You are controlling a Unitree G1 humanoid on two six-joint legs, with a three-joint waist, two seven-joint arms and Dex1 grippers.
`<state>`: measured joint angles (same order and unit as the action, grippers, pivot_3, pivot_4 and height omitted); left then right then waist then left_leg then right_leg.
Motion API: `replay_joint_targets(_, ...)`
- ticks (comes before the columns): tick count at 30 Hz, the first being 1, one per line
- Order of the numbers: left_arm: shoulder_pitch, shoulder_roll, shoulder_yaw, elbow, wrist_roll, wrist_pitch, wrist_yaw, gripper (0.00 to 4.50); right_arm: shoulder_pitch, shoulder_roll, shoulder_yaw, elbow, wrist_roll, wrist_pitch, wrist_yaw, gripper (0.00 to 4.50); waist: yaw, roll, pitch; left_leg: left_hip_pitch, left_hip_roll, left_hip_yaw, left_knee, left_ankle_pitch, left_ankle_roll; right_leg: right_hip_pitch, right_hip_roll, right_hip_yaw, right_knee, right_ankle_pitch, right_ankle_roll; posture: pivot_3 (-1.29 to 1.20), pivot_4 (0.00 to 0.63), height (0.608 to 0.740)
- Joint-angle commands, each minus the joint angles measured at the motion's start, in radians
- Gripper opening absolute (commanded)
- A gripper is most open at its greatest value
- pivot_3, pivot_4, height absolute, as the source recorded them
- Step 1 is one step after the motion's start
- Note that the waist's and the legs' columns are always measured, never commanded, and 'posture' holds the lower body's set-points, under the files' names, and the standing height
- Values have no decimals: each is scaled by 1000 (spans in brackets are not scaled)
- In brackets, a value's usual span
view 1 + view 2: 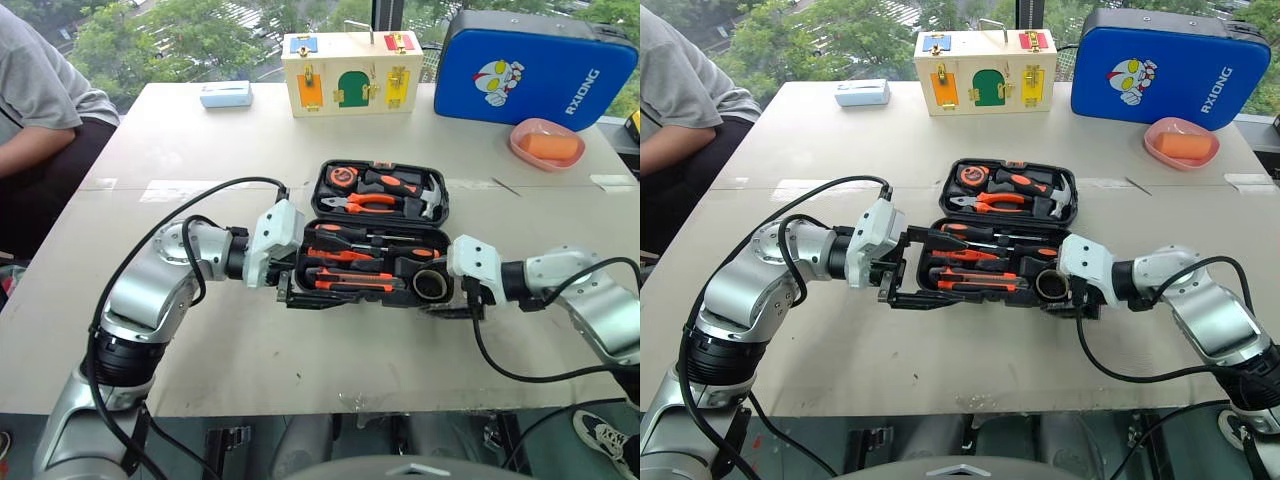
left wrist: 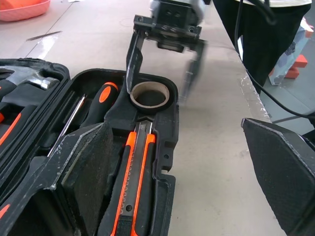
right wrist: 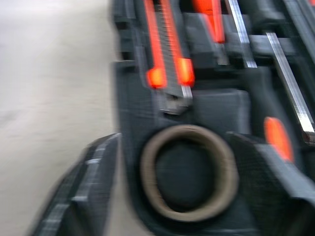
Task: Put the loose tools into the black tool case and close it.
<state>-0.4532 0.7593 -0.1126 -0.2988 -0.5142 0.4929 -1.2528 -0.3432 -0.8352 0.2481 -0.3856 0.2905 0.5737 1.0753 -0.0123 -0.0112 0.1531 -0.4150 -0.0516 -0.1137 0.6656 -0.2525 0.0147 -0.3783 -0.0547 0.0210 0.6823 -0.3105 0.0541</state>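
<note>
Both grippers, left [image 1: 902,268] and right [image 2: 165,69], flank the open black tool case [image 1: 372,262] mid-tabletop [image 1: 180,150] with fingers apart; the tape roll [image 2: 149,95] sits in its recess between the right's, which risk dislodging it when withdrawing.

Silver arms, white wrist housings, looping black cables, each hand [image 2: 165,69] with two black fingers.

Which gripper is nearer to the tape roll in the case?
Right. The right gripper straddles the tape roll, fingers open; the left gripper is at the case's opposite end.
</note>
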Motion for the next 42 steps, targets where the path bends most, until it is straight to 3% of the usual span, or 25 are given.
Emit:
replay_joint_targets(1,-15,7,30,-13,-6,-21,4,4500,-21,-8,-77,-70,88,60,15,4437,0,0,0,0,0,0,0,0,0,0,0,0,0,0,0,0,150,735)
replay_joint_targets(7,24,32,115,49,-10,47,94,4500,-82,4,-199,13,190,159,-23,4437,-1,0,0,0,0,0,1,0,0,0,0,0,0,0,0,0,150,735)
replay_joint_targets(9,47,42,159,103,7,61,143,4500,-96,5,-222,97,163,126,-42,3938,-1,0,0,1,0,0,0,0,0,0,0,0,0,0,0,0,150,735)
replay_joint_targets(12,93,72,204,190,35,63,181,3720,-113,0,-202,240,74,-2,-48,2807,-2,0,0,1,0,0,-1,0,0,0,0,0,0,0,0,0,150,735)
replay_joint_targets(17,114,86,177,346,150,-86,187,1232,-179,45,-172,460,-20,-131,-64,222,0,1,0,0,0,1,-1,0,0,-1,0,0,0,0,0,0,150,735)
replay_joint_targets(18,98,76,164,376,168,-101,193,826,-186,47,-159,501,-47,-177,-59,0,1,1,1,0,0,1,-1,0,0,-1,0,0,0,0,0,0,150,735)
replay_joint_targets(20,62,50,135,428,201,-129,201,19,-192,45,-129,560,-100,-265,-41,0,6,1,1,0,0,1,-1,0,0,-1,-1,0,0,0,0,0,150,735)
replay_joint_targets(30,-99,-85,15,587,293,-198,183,19,-224,118,-60,641,-175,-427,16,0,-8,1,0,0,-1,3,0,0,0,-3,0,-2,2,0,0,0,150,735)
replay_joint_targets(36,-70,-105,-25,488,265,-155,106,19,-182,115,-53,561,-144,-504,127,0,-7,1,0,0,-1,2,0,0,0,-3,0,-2,1,0,0,0,150,735)
replay_joint_targets(42,27,-66,-59,308,248,-113,35,19,-98,53,-64,426,-107,-506,236,0,-2,2,0,0,-1,2,-2,0,0,-3,-1,-1,-2,0,0,0,150,735)
